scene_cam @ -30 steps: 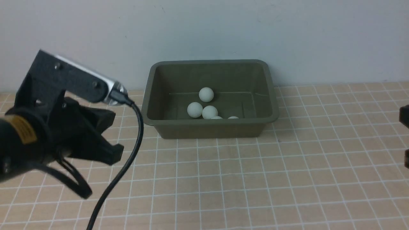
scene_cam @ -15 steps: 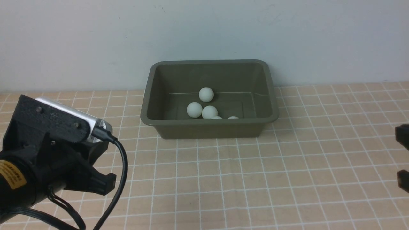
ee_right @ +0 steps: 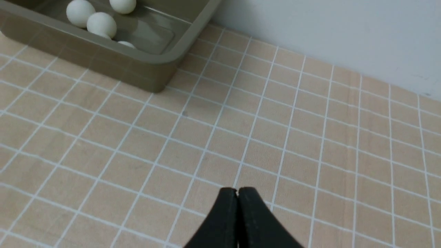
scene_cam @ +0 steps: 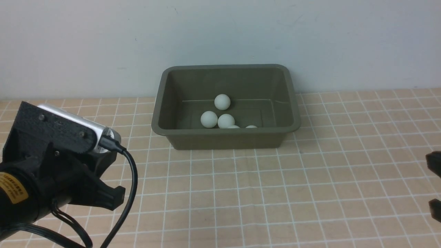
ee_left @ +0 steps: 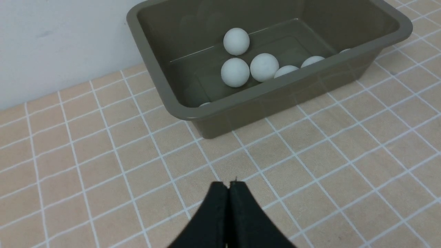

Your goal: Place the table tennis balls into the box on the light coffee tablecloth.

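The olive-green box [scene_cam: 165,131] stands at the back middle of the light coffee tablecloth [scene_cam: 310,193], against the wall. Several white table tennis balls [scene_cam: 222,102] lie inside it, most near its front wall. They also show in the left wrist view [ee_left: 235,72] and the right wrist view [ee_right: 101,24]. No ball shows on the cloth. My left gripper [ee_left: 228,183] is shut and empty, high over the cloth to the front left of the box [ee_left: 165,89]. My right gripper [ee_right: 237,189] is shut and empty, over the cloth to the front right of the box [ee_right: 151,65].
A plain pale wall [scene_cam: 220,34] runs right behind the box. The left arm's black cable [scene_cam: 132,179] hangs down at the front left. Part of the right arm [scene_cam: 434,160] shows at the right edge.
My left arm has dropped down and back towards the front left, away from the box, then held nearly still. My right arm has slid lower along the right edge. The balls have stayed in place.
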{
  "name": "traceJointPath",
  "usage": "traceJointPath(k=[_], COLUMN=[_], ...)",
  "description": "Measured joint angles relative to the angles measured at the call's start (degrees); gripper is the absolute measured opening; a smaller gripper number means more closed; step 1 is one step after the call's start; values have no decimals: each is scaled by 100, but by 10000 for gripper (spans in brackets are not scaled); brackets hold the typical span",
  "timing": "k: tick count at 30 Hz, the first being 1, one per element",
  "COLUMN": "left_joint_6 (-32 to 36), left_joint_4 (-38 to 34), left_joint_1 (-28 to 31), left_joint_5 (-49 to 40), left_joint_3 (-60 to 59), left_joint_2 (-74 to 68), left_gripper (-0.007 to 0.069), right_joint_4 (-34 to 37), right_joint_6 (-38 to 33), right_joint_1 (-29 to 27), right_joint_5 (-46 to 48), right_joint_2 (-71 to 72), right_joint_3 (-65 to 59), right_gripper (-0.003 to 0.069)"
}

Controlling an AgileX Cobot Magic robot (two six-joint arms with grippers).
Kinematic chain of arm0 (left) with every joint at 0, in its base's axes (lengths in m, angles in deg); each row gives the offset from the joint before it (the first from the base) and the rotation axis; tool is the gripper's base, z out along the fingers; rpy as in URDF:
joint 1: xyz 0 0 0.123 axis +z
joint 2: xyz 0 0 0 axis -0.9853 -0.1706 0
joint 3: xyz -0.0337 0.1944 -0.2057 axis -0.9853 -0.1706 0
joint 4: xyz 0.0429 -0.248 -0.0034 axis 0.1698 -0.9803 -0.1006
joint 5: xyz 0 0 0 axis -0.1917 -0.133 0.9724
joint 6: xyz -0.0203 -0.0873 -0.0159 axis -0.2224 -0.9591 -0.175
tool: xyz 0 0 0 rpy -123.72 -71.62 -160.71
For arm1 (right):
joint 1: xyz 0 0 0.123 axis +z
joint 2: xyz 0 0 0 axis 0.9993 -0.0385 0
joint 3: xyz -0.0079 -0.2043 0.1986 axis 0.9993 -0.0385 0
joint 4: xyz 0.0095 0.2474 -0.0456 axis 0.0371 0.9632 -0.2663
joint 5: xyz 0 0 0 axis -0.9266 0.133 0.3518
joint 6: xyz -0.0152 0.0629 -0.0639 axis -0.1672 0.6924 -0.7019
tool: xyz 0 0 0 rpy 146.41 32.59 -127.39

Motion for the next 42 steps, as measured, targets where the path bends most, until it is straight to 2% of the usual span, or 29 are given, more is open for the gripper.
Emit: traceJointPath(k=[4, 8, 14, 19, 22, 30, 42], left_joint_6=[64, 420, 550, 527, 522, 488, 488], left_joint_4=[25, 273, 376, 348, 331, 306, 373], left_joint_1=[6, 267, 1544, 2265, 2503, 2580, 2580], left_joint_5=[-17, -60, -257, -284, -284, -323, -910], left_joint_3=[0, -108, -1086, -1838, -2239, -3026, -3141], left_joint_2=[77, 425, 1644, 2772, 3480, 5169, 5330], left_gripper=[-69, -69, -69, -69, -69, -69, -69], right_joint_4=[0, 0, 0, 0, -3, -3, -3], right_joint_6=[0, 0, 0, 0, 0, 0, 0], right_joint_1=[0, 0, 0, 0, 0, 0, 0], right_joint_5=[33, 59, 231, 251, 251, 253, 298], right_joint_2=[0, 0, 0, 0, 0, 0, 0], right_joint_3=[0, 0, 0, 0, 0, 0, 0], right_gripper=[-19, -19, -19, -19, -19, -19, -19])
